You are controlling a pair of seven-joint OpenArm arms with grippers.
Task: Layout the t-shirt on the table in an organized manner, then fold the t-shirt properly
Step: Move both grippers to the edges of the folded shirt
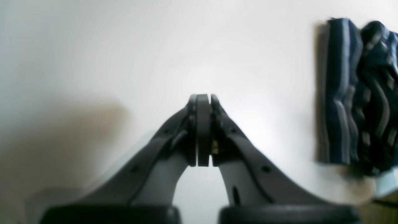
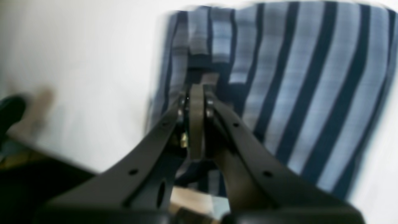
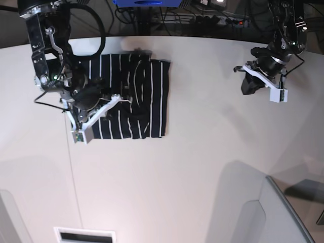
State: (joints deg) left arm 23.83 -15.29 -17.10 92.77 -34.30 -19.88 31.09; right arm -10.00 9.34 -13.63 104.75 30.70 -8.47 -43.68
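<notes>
T-shirt [image 3: 131,98]: dark with thin white stripes, folded to a rough rectangle, lying flat in the upper left of the base view; some rumpling near the middle and along the top edge. Fills the upper right of the right wrist view [image 2: 279,87], blurred, stripes running down the frame. Shows as a bunched striped strip at the right edge of the left wrist view [image 1: 357,93].

Table [image 3: 202,167]: off-white, broad, curved far edge along the top of the base view, thin seam line running down the left part. Bare pale surface across most of the left wrist view [image 1: 155,46].

Right gripper [image 2: 199,93]: fingers pressed together, no gap at the tips in the right wrist view; tips set over a dark fold of the t-shirt. Cannot tell whether cloth is pinched between them. In the base view [image 3: 104,104] placed over the left part of the shirt, mostly hidden by the arm's own body.

Left gripper [image 1: 202,99]: fingers closed flat against each other, nothing between them, bare table beyond the tips. In the base view [image 3: 247,86] in the upper right of the frame, well apart from the t-shirt.

Cables and equipment [image 3: 202,12]: dark clutter beyond the table's far edge, top of the base view.
</notes>
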